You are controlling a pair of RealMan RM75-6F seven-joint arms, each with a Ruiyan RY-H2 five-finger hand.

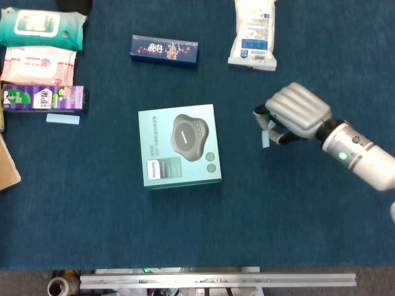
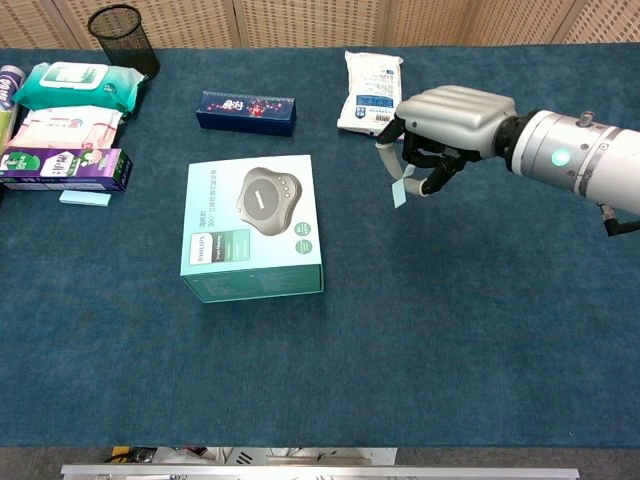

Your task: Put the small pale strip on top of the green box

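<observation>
The green box [image 1: 179,145] [image 2: 252,226] lies flat in the middle of the blue table, a grey device printed on its lid. My right hand [image 1: 294,114] [image 2: 448,121] hovers to the right of the box, above the table. It pinches a small pale strip [image 1: 266,135] [image 2: 398,184] that hangs down from its fingertips. The strip is apart from the box, a short gap to its right. My left hand is not in either view.
A dark blue carton [image 1: 164,50] lies behind the box. A white packet [image 1: 253,34] sits at the back right. Wipe packs [image 1: 42,28], a purple carton [image 1: 43,98] and a second pale blue strip [image 1: 62,119] line the left side. A black mesh cup [image 2: 124,36] stands far left.
</observation>
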